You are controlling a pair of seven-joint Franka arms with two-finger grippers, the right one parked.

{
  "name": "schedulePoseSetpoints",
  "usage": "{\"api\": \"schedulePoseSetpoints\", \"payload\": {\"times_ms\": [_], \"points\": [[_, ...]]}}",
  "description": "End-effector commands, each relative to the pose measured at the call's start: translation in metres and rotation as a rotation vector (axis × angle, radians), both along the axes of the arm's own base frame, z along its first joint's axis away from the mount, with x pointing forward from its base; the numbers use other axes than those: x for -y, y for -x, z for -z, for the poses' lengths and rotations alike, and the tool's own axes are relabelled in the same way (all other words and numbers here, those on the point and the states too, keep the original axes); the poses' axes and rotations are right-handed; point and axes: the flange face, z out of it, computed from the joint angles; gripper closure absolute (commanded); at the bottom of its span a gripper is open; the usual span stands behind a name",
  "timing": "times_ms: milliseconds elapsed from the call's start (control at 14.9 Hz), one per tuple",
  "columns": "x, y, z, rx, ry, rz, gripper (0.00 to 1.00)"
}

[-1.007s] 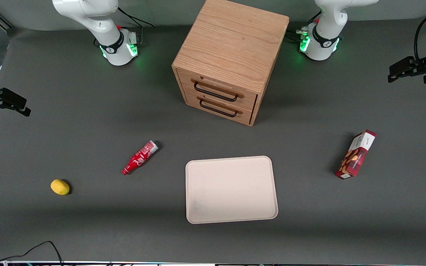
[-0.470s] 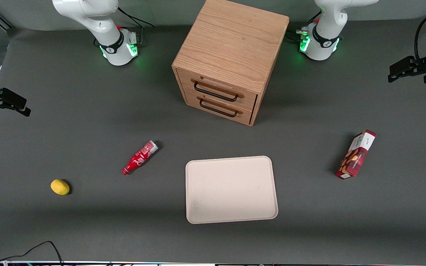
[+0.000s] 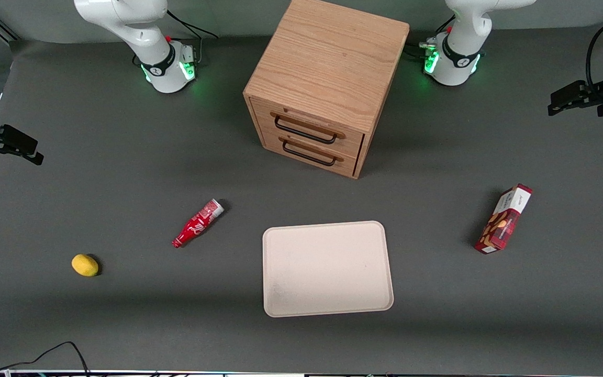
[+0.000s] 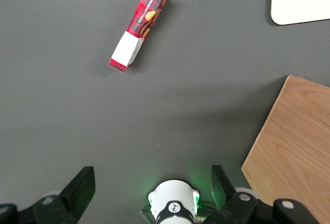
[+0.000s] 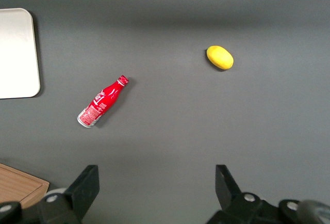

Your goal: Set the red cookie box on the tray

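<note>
Gripper [image 3: 563, 101] slightly shifted, jaws open, above table; red cookie box [image 3: 503, 219] unmoved.

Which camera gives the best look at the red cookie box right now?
The left wrist view: the red cookie box lies unobstructed on the table, white end panel and cookie pictures clear, with the open end effector high above it. The front view shows it smaller; the right wrist view misses it.
</note>
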Motion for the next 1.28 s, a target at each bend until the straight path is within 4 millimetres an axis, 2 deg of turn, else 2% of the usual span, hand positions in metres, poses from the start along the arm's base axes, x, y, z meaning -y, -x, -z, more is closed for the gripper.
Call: {"api": "schedulePoseSetpoints", "payload": {"times_ms": [0, 134, 268, 336, 470, 805, 1007, 1208], "points": [[-0.012, -0.014, -0.015, 0.025, 0.027, 0.084, 0.0], [-0.027, -0.022, -0.007, 0.023, 0.036, 0.146, 0.0], [-0.048, -0.037, 0.018, 0.004, 0.06, 0.257, 0.0], [-0.058, -0.045, 0.042, -0.015, 0.076, 0.304, 0.0], [-0.068, -0.055, 0.086, -0.018, 0.101, 0.383, 0.0], [-0.066, -0.075, 0.205, 0.037, 0.145, 0.478, 0.0], [-0.066, -0.086, 0.263, 0.06, 0.131, 0.485, 0.0], [-0.064, -0.086, 0.31, 0.083, 0.115, 0.514, 0.0]]}}
